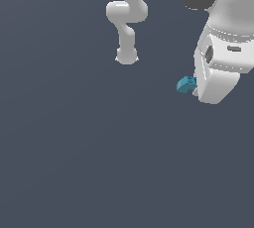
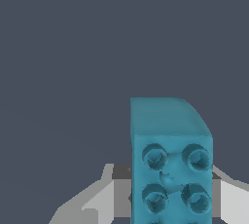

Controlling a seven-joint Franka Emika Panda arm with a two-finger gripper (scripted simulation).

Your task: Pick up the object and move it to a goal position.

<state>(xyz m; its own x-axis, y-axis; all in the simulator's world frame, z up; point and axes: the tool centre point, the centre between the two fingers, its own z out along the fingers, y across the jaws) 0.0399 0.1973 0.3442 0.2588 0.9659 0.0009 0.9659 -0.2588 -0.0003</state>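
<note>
Teal studded block (image 1: 186, 85) clamped between gripper (image 1: 194, 91) fingers.
Protrudes from fingertips toward exterior view's left; long axis runs outward, studs facing wrist camera.

Bare simulated test space, no room at all: flat, featureless slate-grey surface (image 1: 74, 162) everywhere, smooth shadeless rendering, a plain white robot arm (image 1: 126, 21).

Teal studded object (image 1: 186, 85), held in gripper (image 1: 197, 91)
</note>
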